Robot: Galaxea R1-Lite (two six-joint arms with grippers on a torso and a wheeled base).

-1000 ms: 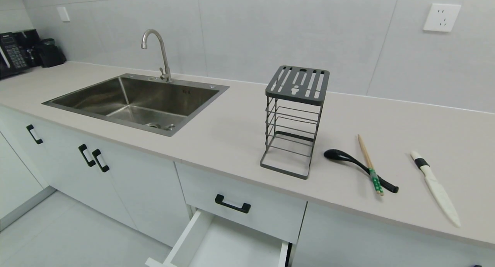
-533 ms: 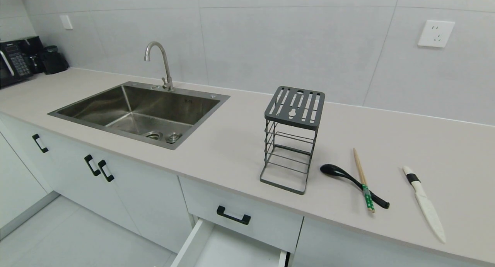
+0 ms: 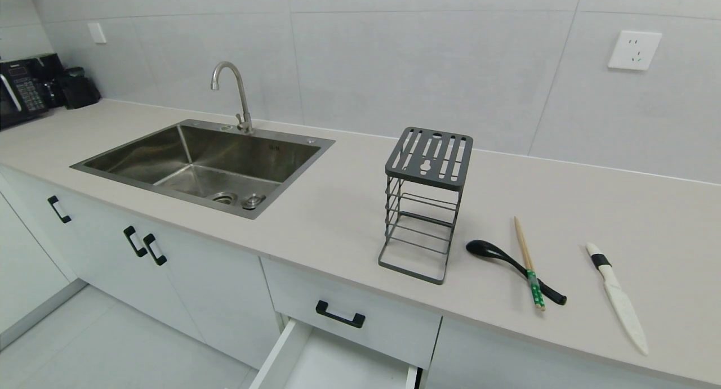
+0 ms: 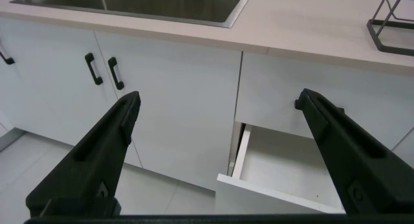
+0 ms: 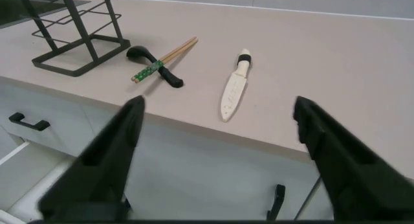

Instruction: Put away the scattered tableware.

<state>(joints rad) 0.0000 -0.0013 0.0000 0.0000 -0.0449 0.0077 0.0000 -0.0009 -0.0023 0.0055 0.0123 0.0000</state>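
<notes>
On the beige counter stands a dark wire rack (image 3: 426, 203) with a slotted top. To its right lie a black spoon (image 3: 510, 264), a pair of wooden chopsticks (image 3: 528, 263) resting across the spoon's handle, and a white knife (image 3: 617, 296) with a black band. My right gripper (image 5: 220, 153) is open, higher than the counter's front edge, facing the knife (image 5: 234, 88), spoon (image 5: 154, 63), chopsticks (image 5: 165, 59) and rack (image 5: 77, 30). My left gripper (image 4: 220, 146) is open in front of the cabinets, nothing between its fingers.
A steel sink (image 3: 270, 137) with a tap (image 3: 231, 90) is set into the counter at the left. Below the rack a white drawer (image 3: 338, 366) stands pulled out, also in the left wrist view (image 4: 291, 166). Black appliances (image 3: 34, 85) stand far left.
The head camera shifted, mostly in the first half second, so the whole scene sits lower in the picture. The tableware and rack lie where they were.
</notes>
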